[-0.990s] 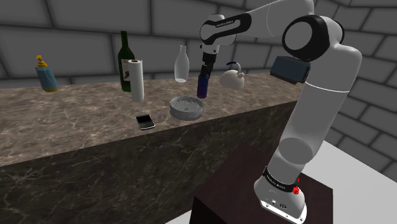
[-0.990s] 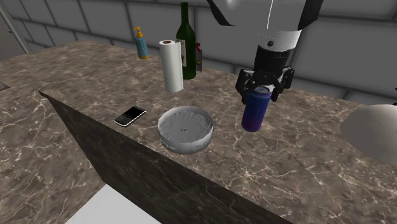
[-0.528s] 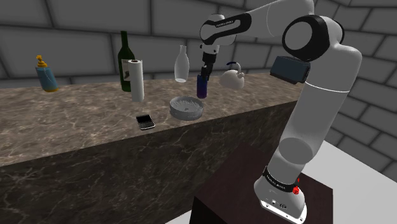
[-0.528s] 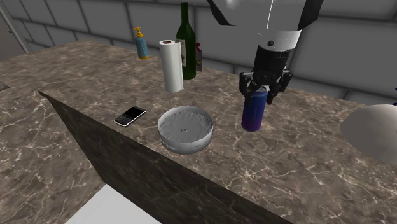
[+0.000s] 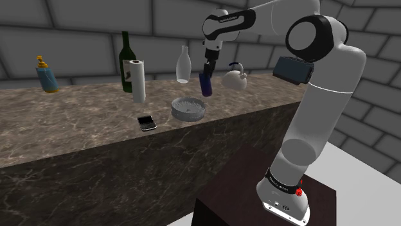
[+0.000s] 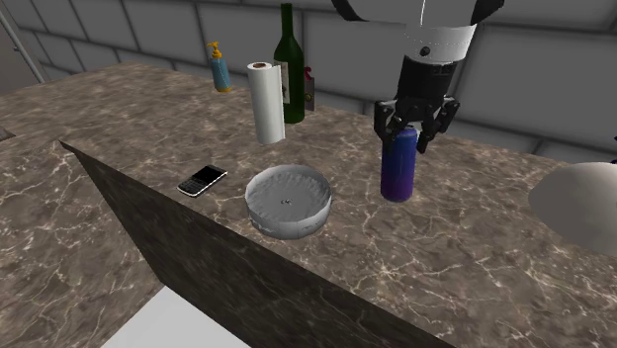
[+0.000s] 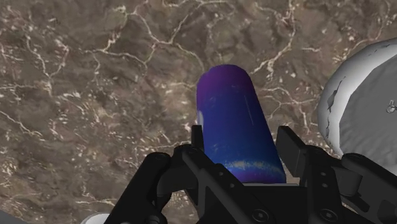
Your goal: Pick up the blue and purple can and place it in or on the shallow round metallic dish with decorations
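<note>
Now: tall can [image 6: 398,170], blue shading purple toward base, top clamped in claw [image 6: 406,136].

The gripper [image 6: 409,136] clasps the blue-purple can [image 6: 398,170] — upright, near the dish [image 6: 281,223].

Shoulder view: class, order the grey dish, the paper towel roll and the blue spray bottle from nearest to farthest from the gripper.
1. The grey dish, just below and left of the gripper, which clasps the blue and purple can.
2. The paper towel roll, further to this view's left.
3. The blue spray bottle, at the far left.
</note>
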